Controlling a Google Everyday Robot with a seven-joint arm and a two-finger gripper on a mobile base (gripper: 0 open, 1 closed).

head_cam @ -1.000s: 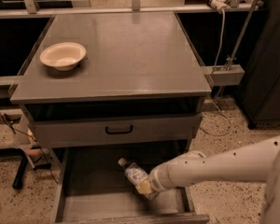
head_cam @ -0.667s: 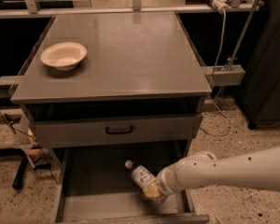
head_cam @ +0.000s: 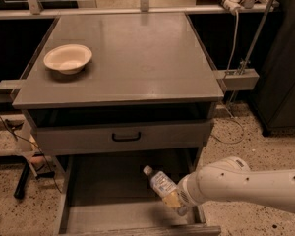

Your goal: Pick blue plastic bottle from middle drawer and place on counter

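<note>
grey counter point(head_cam: 137, 58) bears one bowl point(head_cam: 68, 58); over middle drawer point(head_cam: 105, 213), one claw point(head_cam: 173, 200) grasps one bottle point(head_cam: 160, 182).

Cream bowl point(head_cam: 68, 58) sits upright on the desk point(head_cam: 147, 58), near its left edge. Grey drawer front point(head_cam: 78, 140) with black handle point(head_cam: 126, 137) is just under the front edge. Grey bracket point(head_cam: 238, 78) sticks out off the right edge, with a thin metal pole point(head_cam: 258, 31) rising beside it. White cable point(head_cam: 234, 33) hangs past the back right corner. Speckled floor point(head_cam: 246, 141). Jaws are below the front right corner, clamped on the blue plastic bottle point(head_cam: 162, 185).
</note>
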